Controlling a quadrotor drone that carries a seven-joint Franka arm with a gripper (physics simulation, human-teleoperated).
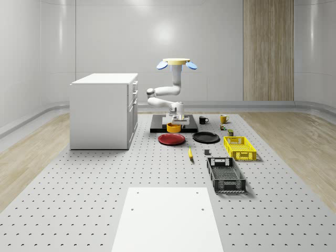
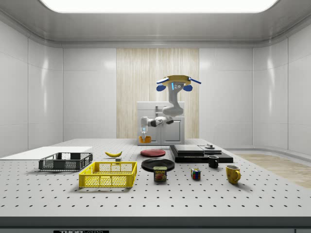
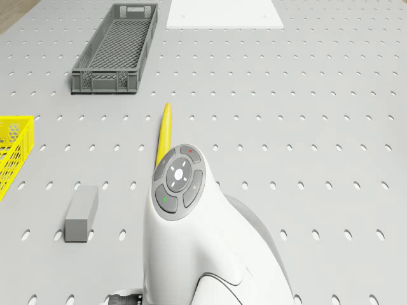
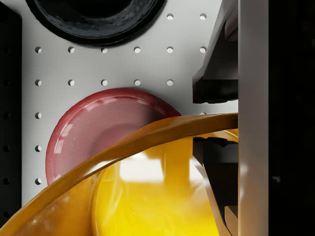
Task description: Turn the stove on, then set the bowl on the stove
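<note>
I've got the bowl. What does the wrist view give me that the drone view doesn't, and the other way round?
Wrist view: the gripper clamped on the rim of the orange bowl, the red plate below it, the black plate beyond. Drone view: the arm, banana, grey crate, yellow crate, grey block. Shared: the perforated table. The whole-scene view has the drone hovering above the stove.

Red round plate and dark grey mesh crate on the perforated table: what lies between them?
A yellow banana lies between the red round plate and the dark grey mesh crate, seen in the whole-scene view.
</note>
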